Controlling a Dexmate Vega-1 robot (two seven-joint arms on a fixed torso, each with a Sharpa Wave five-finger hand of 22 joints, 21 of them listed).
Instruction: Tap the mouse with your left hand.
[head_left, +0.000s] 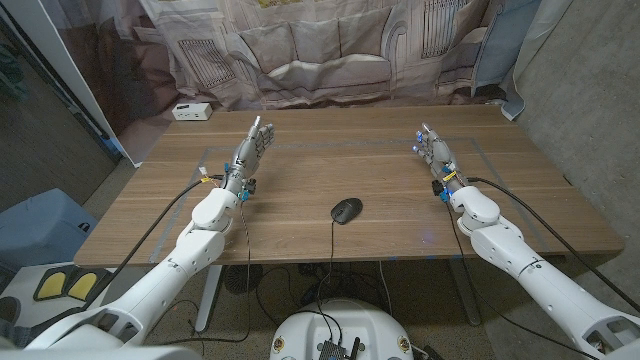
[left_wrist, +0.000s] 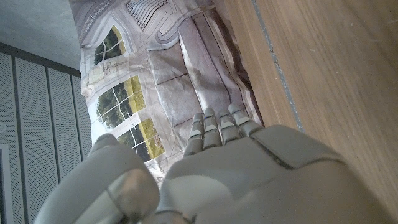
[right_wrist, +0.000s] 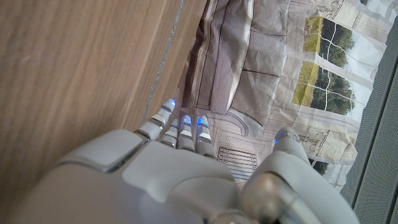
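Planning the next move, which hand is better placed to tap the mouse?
Probably right: the right hand holds nothing, and the mouse lies slightly nearer it than the left hand.

bare table (head_left: 300, 175) btwn left hand (head_left: 250, 150), mouse (head_left: 346, 210)

Even, soft indoor light; head view sharp, edges bowed by a wide lens; faint sheen on the table (head_left: 300, 190); wrist views blur the near hands; blue fingertip lights glow.

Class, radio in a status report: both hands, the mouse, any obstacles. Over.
Left hand open, over the table's left side. Right hand open. Black corded computer mouse untouched, front centre of wooden table. Nothing between.
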